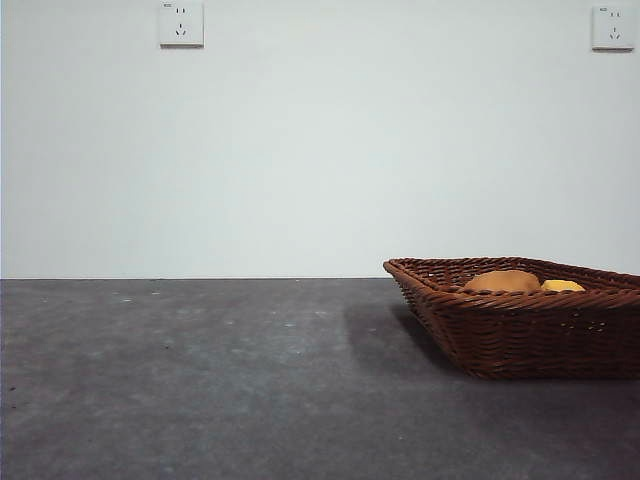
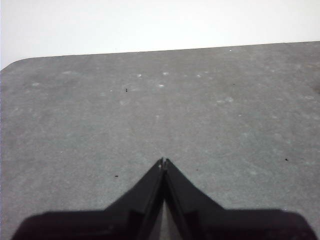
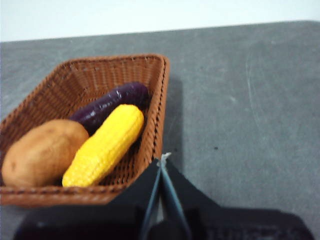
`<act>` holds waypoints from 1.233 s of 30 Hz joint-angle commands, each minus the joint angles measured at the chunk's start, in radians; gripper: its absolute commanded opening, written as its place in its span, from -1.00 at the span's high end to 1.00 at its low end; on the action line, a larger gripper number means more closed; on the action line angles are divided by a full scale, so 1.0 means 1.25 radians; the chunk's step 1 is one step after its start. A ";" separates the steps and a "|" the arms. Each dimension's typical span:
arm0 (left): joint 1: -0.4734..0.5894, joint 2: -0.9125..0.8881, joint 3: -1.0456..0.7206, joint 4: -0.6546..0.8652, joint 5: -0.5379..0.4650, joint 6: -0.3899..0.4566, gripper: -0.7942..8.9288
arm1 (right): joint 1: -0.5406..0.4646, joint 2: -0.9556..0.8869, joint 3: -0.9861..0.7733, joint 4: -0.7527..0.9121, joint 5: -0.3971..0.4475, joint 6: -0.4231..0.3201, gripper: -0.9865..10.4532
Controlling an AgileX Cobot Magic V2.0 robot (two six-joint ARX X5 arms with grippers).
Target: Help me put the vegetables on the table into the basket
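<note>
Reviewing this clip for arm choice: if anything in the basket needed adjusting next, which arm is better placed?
Right. Its end effector sits beside the basket holding potato, corn and eggplant; the left end effector faces only bare table.

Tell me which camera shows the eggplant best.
The right wrist view: the eggplant lies in the basket beside the corn. The front view hides it behind the basket rim; the left wrist view shows only table.

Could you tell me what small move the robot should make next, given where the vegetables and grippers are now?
Probably none beyond keeping both arms parked. The tan-brown potato, bumpy yellow corn cob and dark purple eggplant all lie inside the brown woven wicker basket. No vegetable shows on the dark grey table. The left gripper and right gripper are shut and hold nothing.
</note>
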 commanded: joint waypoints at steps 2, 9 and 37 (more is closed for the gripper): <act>0.003 0.000 -0.009 0.007 0.003 -0.003 0.84 | 0.000 -0.012 -0.019 0.023 0.000 0.010 0.83; 0.003 0.000 -0.009 0.008 0.003 -0.003 0.84 | 0.000 -0.012 -0.021 0.022 0.001 0.010 0.83; 0.003 0.000 -0.009 0.008 0.003 -0.003 0.84 | 0.000 -0.012 -0.021 0.020 0.001 0.010 0.83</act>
